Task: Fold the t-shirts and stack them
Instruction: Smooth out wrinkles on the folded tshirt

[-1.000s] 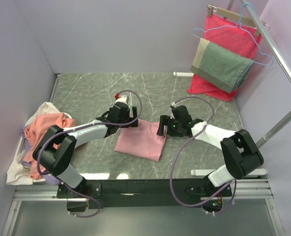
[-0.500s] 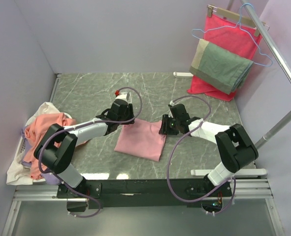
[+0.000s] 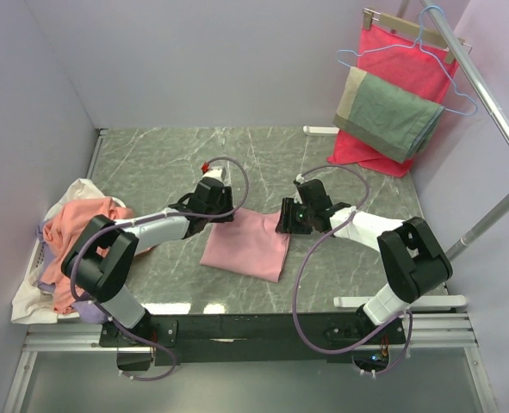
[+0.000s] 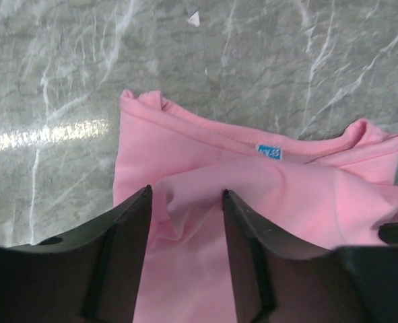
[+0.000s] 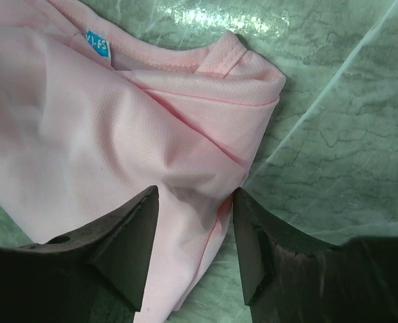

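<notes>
A light pink t-shirt (image 3: pixel 247 245) lies folded flat in the middle of the marble table (image 3: pixel 151 163). Its collar edge, with a blue label (image 4: pixel 269 153), faces away from the arms. My left gripper (image 3: pixel 213 200) is at the shirt's far left corner. In the left wrist view the left gripper (image 4: pixel 186 195) is closing on a raised fold of the pink t-shirt (image 4: pixel 205 155). My right gripper (image 3: pixel 290 219) is at the far right corner. In the right wrist view the right gripper (image 5: pixel 196 194) is closing on a bunch of the pink t-shirt (image 5: pixel 118 128).
A heap of other t-shirts sits at the table's left edge, salmon-orange (image 3: pixel 77 232) over white (image 3: pixel 30 297), with a bit of lilac (image 3: pixel 43 232). At the back right, a red cloth (image 3: pixel 392 60) and a grey-green cloth (image 3: pixel 387 107) hang from a slanted rail (image 3: pixel 495 112).
Both grippers have stayed at the shirt's far corners and begun closing from wide open onto bunched cloth. The right arm has stretched farther forward.
</notes>
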Motion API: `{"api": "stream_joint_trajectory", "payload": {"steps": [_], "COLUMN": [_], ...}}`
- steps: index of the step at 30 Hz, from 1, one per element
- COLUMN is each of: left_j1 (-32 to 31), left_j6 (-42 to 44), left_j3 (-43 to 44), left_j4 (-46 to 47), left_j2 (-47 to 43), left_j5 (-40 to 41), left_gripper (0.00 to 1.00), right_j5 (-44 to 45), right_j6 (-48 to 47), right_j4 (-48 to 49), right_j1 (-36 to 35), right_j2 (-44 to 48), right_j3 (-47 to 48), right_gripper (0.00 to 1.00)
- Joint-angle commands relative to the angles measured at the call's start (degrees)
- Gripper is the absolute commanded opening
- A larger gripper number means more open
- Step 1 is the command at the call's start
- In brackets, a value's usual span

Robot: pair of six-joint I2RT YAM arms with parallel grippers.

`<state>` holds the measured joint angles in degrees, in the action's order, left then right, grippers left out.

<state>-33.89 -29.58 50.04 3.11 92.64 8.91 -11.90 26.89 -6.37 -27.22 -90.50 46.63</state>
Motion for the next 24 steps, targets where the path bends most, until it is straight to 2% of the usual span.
{"api": "stream_joint_trajectory", "payload": {"steps": [1,4,5,7,8,11,18,24], "left_j1": [0.2,0.2,0.2,0.3,0.4,0.6,2.8,5.8], "left_j6": [0.2,0.1,0.1,0.2,0.1,0.1,-0.9,-1.3], "left_j3": [-1.6,-1.6,-1.4,-0.6,-0.4,0.6,0.6,0.4], "left_j4": [1.0,1.9,1.9,2.2,2.2,1.4,-0.6,0.3], "left_j2": [-0.3,0.8,1.2,2.4,2.7,3.0,-4.6,-7.1], "left_j5": [-0.4,-1.7,-1.7,-1.9,-2.0,-1.8,-0.3,0.6], "left_gripper": [0.50,0.40,0.31,0.23,0.15,0.08,0.03,0.02], "right_j5": [-0.1,-0.6,-1.0,-1.2,-1.3,-1.5,-0.9,-0.2], "right_j6": [-1.0,-1.0,-1.1,-1.1,-1.1,-1.4,-2.7,-4.8], "right_j4": [-0.1,0.2,0.6,0.7,0.9,1.4,2.5,1.8], "right_j1": [0.3,0.3,0.3,0.3,0.3,0.2,0.3,0.3], "right_j2": [2.7,2.4,2.4,2.6,2.8,4.4,10.0,5.0], "right_j3": [2.0,2.1,2.1,2.1,2.1,1.6,1.4,5.9], "right_gripper": [0.53,0.44,0.42,0.32,0.30,0.26,0.25,0.26]}}
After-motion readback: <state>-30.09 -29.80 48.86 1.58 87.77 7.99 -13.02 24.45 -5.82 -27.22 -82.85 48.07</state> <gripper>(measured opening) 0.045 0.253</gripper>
